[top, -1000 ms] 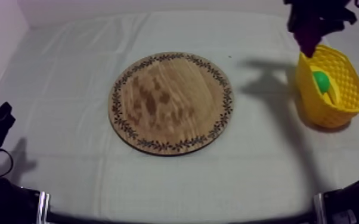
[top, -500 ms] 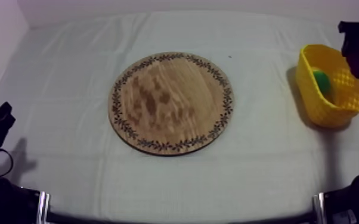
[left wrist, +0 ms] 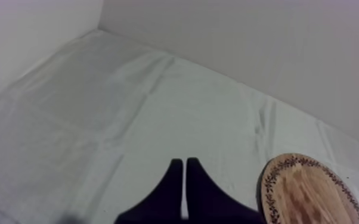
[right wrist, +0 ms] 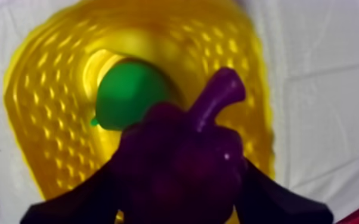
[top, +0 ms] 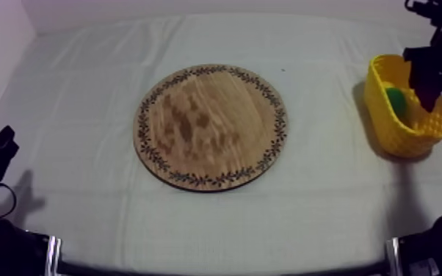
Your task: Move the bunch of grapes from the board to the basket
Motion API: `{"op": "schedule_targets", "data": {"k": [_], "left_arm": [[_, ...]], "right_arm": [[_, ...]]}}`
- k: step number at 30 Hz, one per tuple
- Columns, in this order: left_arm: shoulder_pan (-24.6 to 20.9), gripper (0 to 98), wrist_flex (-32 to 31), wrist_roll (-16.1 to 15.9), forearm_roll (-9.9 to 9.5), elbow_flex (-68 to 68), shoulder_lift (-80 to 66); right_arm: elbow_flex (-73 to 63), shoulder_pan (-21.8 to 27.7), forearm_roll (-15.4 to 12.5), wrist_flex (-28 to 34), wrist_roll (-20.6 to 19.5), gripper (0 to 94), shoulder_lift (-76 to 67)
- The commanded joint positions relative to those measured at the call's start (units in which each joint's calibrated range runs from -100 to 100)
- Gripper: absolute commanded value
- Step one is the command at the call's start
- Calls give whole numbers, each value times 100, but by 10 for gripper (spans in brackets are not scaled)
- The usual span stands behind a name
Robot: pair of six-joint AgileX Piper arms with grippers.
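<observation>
No legible text, label, brand, number or sign found on any surface; the wooden board (top: 211, 126) carries only a leaf-like ornamental band round its rim; the yellow basket (top: 391, 132) shows plain perforated walls.

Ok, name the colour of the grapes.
Dark purple, stem included; the bunch of grapes shows best in the right wrist view.

The round board (top: 211, 126) was seen to be of wood, matt, with blotched grain and a dark rim pattern. The cloth (top: 84, 88) was shown as matt, creased fabric. The yellow basket (right wrist: 50, 77) was seen as glossy perforated plastic. The bunch of grapes (right wrist: 182, 161) and a green fruit (right wrist: 125, 98) were seen as smooth and faintly shiny.
</observation>
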Motion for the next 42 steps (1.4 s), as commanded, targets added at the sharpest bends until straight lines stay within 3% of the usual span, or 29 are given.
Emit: {"op": "schedule_targets", "data": {"k": [1, 10, 13, 23, 29, 42], "left_arm": [[2, 0, 0, -1, 1, -4, 2], [2, 0, 0, -1, 1, -4, 2], [2, 0, 0, -1, 1, -4, 2], [2, 0, 0, -1, 1, -4, 2], [2, 0, 0, -1, 1, -4, 2], [2, 0, 0, -1, 1, -4, 2]], "right_arm": [[22, -40, 19, -42, 8, 541, 202], [44, -200, -10, -94, 88, 715, 498], [13, -168, -46, -96, 142, 726, 368], [296, 91, -325, -498, 357, 500, -860], [1088, 148, -350, -1047, 493, 340, -1985], [3694, 4, -521, -2605, 635, 123, -4744]]}}
